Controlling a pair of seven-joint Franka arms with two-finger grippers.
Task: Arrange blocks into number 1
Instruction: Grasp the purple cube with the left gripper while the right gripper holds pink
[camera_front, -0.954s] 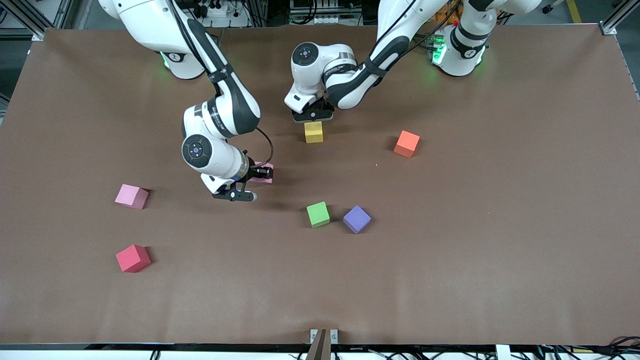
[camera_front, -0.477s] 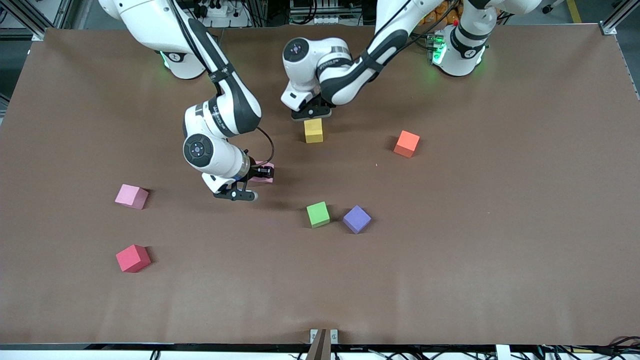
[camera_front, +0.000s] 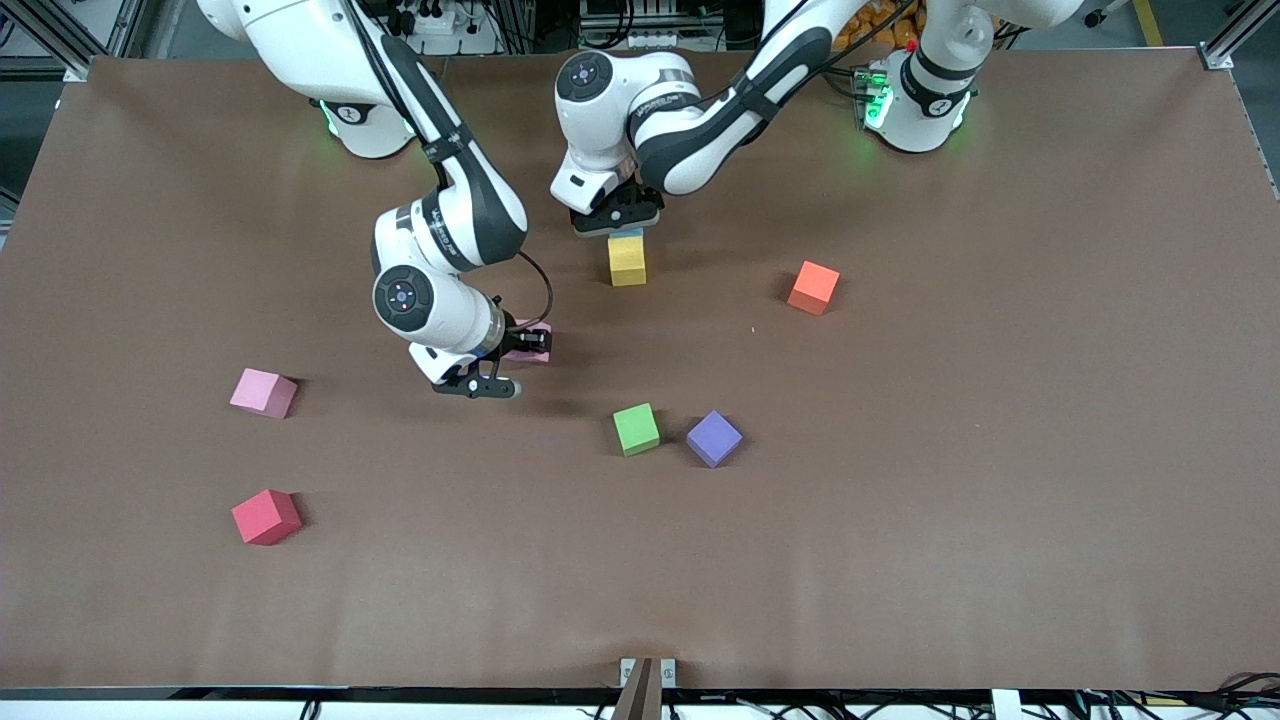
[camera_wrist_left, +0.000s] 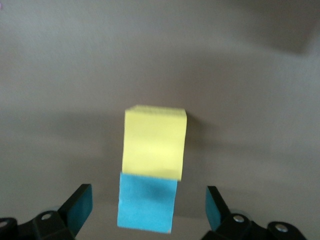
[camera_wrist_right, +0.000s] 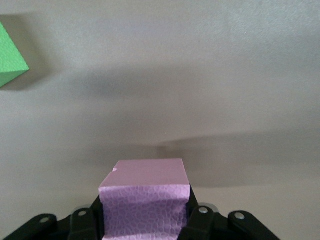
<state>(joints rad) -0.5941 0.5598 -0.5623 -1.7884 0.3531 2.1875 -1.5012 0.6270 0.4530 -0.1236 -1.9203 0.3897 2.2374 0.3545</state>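
My right gripper (camera_front: 532, 346) is shut on a pink block (camera_front: 530, 328), held low over the table's middle; the right wrist view shows that pink block (camera_wrist_right: 145, 200) clamped between the fingers. My left gripper (camera_front: 615, 218) hangs open above a light blue block (camera_front: 628, 233). This block lies against the yellow block (camera_front: 627, 261) on the side farther from the front camera. In the left wrist view the light blue block (camera_wrist_left: 146, 202) touches the yellow one (camera_wrist_left: 154, 142), and my gripper (camera_wrist_left: 147, 210) stands wide, its fingers (camera_wrist_left: 77, 207) clear of both.
Loose blocks lie around. An orange one (camera_front: 813, 287) sits toward the left arm's end. Green (camera_front: 636, 428) and purple (camera_front: 714, 438) lie side by side nearer the front camera. A second pink (camera_front: 263, 392) and a red (camera_front: 266, 516) lie toward the right arm's end.
The left gripper has risen and drawn back toward its base, uncovering the light blue block beside the yellow one. The right gripper has shifted slightly with the pink block in its grip.
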